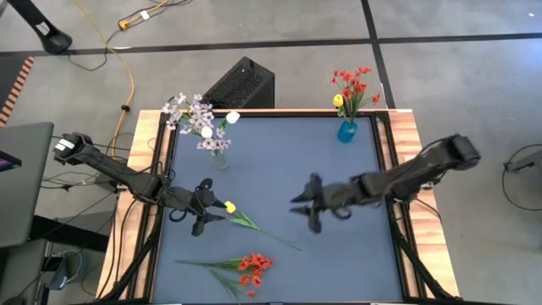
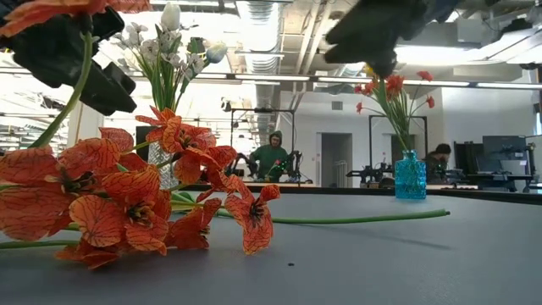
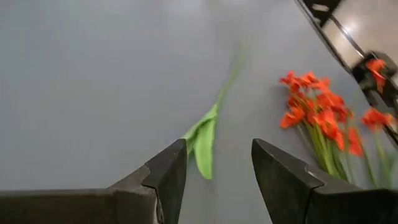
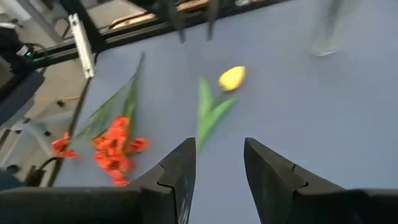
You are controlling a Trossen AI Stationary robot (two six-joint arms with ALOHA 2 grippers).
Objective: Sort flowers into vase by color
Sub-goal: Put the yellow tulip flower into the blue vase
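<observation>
Risk first: the yellow tulip [image 1: 229, 207] lies on the mat with its head just beside my left gripper [image 1: 203, 222], and its stem [image 1: 269, 233] runs out toward the middle of the table, where my right gripper [image 1: 310, 212] hangs. If both close in on the same stem, I judge they could knock fingers or drag the flower askew. My left fingers [image 3: 168, 177] stand spread with nothing between them; the tulip's leaf [image 3: 203, 138] shows beyond the gap. My right fingers [image 4: 180, 174] are also apart and empty, with the tulip ahead of them. The red bunch [image 1: 252, 268] lies near the front edge, close to the stem, so a low sweep could snag it. The blue vase [image 1: 347, 130] already holds red blooms with one yellow; the clear vase [image 1: 219, 158] holds the pale ones. A thin stem flat on the mat may slip from a pinch.
</observation>
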